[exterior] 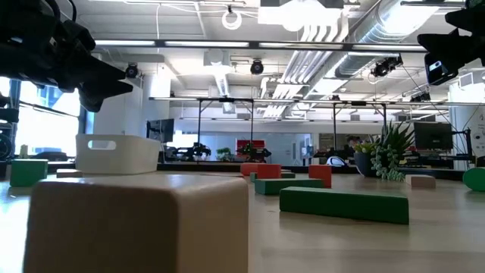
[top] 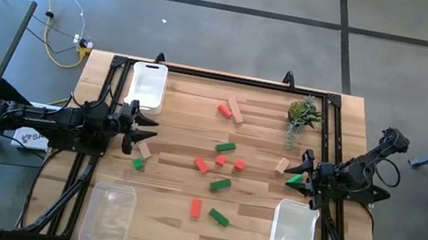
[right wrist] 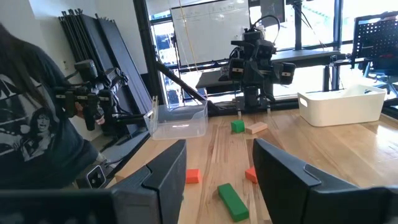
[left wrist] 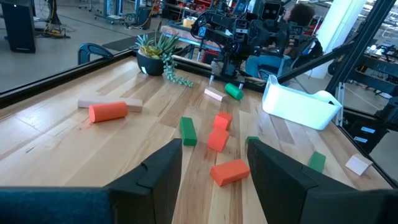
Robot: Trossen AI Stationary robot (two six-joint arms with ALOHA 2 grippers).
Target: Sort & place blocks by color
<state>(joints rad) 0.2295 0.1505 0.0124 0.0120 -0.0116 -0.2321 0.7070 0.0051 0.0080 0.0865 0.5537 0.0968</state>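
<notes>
Left pincer [top: 145,130] open, green block [top: 138,163] just beside

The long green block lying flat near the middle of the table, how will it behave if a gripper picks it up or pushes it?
The long green block looks like rigid painted wood, so it should stay stiff. It rests on a broad flat face, so a push would probably slide it, not roll or tip it. Its smooth paint could be a little slippery.

Both tools [top: 145,132] [top: 301,171] open, empty
</notes>
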